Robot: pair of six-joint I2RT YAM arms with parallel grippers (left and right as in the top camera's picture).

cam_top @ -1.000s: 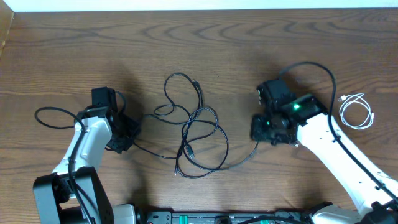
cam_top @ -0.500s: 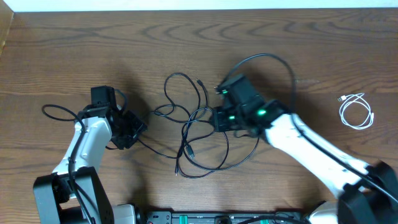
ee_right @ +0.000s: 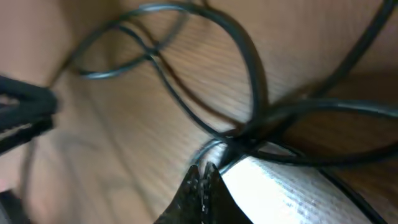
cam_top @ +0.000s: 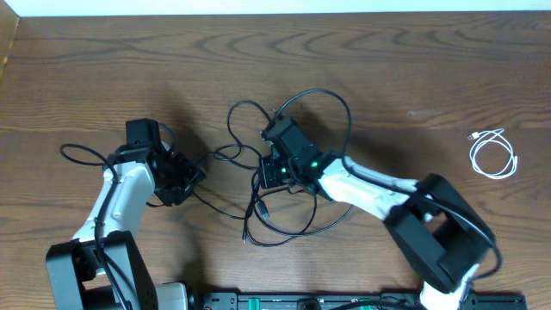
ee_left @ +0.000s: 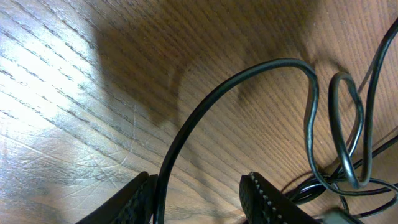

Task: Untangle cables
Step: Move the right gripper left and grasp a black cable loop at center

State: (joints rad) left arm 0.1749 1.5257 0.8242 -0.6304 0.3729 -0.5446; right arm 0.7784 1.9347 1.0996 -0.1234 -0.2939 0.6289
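At the near edge of the counter (cam_top: 387, 69) the two arms rise, the left one reaching up the left side and the right one stretching far leftward into the middle. The black cable (cam_top: 258, 191) lies in a loose tangle at the centre. Its nearest loop sags toward the near edge, and a small plug end (cam_top: 265, 209) rests inside that loop.

A strand runs left from the tangle to the left claw (cam_top: 182, 176). In the left wrist view this claw (ee_left: 196, 202) stands moderately wide, its fingers (ee_left: 134, 199) apart. The black cable (ee_left: 249, 78) passes between them close to the left finger, arches away over the wood and joins further loops at the right.

The right claw (cam_top: 271, 170) sits on the left part of the tangle. In the blurred right wrist view the right claw (ee_right: 202, 177) has its fingers pressed together, the tips just beside a spot where several strands of the black cable (ee_right: 249, 68) cross. I cannot tell whether a strand is pinched between them.

Farther back, a tall thin loop of the tangle reaches toward the far side. Well apart at the right lies a small coiled white cable (cam_top: 493, 153).
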